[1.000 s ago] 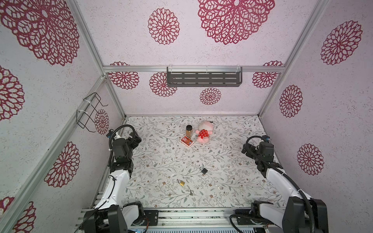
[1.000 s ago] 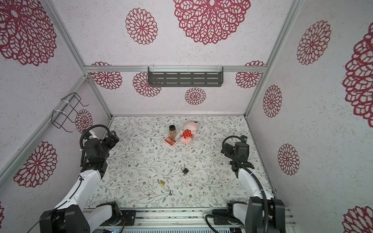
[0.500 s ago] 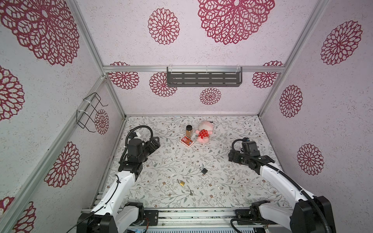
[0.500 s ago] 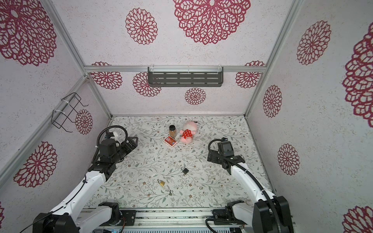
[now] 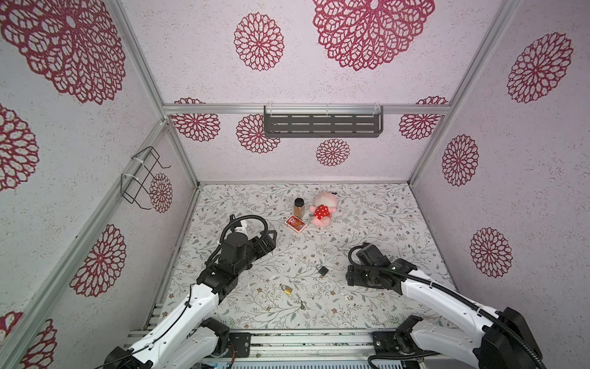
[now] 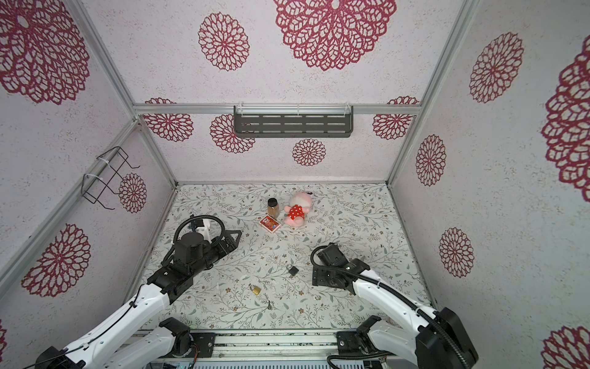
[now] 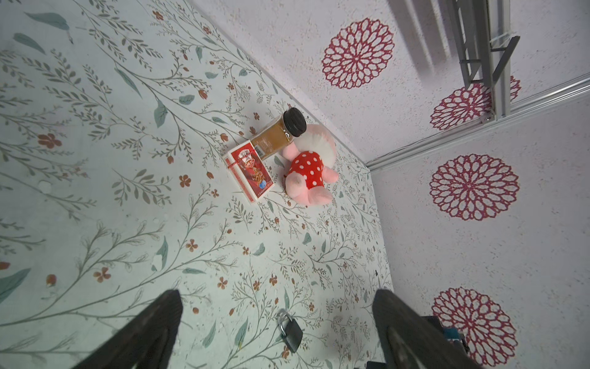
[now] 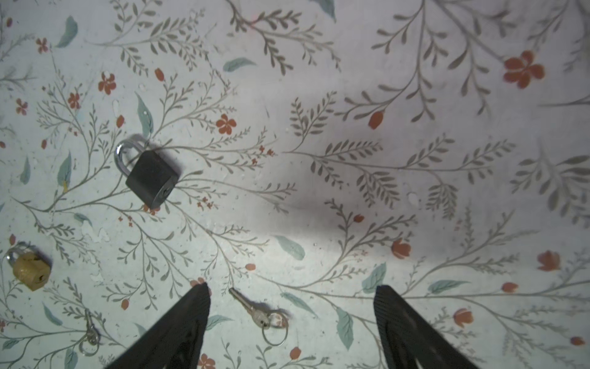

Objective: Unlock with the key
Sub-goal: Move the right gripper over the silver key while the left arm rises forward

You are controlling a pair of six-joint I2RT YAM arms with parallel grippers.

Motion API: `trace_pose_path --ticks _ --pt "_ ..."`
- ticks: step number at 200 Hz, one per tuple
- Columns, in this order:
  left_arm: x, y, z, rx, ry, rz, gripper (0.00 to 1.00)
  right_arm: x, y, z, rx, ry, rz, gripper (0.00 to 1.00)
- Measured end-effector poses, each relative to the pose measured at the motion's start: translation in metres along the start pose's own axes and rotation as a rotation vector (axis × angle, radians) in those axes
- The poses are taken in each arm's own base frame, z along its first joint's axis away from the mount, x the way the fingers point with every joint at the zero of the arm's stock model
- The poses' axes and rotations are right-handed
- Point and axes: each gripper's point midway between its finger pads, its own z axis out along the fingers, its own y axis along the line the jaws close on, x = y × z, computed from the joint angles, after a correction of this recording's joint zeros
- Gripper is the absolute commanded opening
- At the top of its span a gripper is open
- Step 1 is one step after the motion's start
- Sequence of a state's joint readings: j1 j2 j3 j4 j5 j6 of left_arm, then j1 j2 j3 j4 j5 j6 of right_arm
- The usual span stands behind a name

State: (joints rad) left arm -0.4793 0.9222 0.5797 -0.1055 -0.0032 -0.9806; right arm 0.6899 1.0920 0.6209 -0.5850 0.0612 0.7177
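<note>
A black padlock (image 5: 322,270) (image 6: 293,270) lies flat on the floral table, shackle closed. A brass padlock (image 5: 287,289) (image 8: 30,270) lies nearer the front. A silver key on a ring (image 8: 255,313) (image 5: 349,297) lies on the table between my right gripper's (image 8: 292,289) open fingers, untouched and closer to one finger. A second key on a ring (image 8: 89,332) (image 5: 302,306) rests near the brass padlock. My left gripper (image 7: 277,297) (image 5: 268,239) hangs open and empty above the table, left of the black padlock (image 7: 291,330).
A spice jar (image 5: 299,207), a red card box (image 5: 295,223) and a pink plush toy (image 5: 322,212) sit at the back of the table. A grey shelf (image 5: 322,124) hangs on the back wall and a wire rack (image 5: 140,179) on the left wall.
Both arms have swung in from the side walls toward the middle of the table. My right gripper now points down over the silver key, beside the black padlock.
</note>
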Motion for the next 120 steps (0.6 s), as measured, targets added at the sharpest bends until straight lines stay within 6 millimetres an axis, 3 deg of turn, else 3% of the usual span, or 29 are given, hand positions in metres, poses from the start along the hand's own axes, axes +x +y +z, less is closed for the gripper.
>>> trace_pose_path --ticks 50,120 --pt "0.016 -0.002 0.0 -0.007 0.021 -0.03 0.98 0.035 0.014 0.017 -0.014 0.089 -0.033 0.8" --pt "0.024 0.011 0.001 -0.049 0.035 -0.074 0.97 0.051 0.026 0.023 -0.041 0.114 -0.028 0.78"
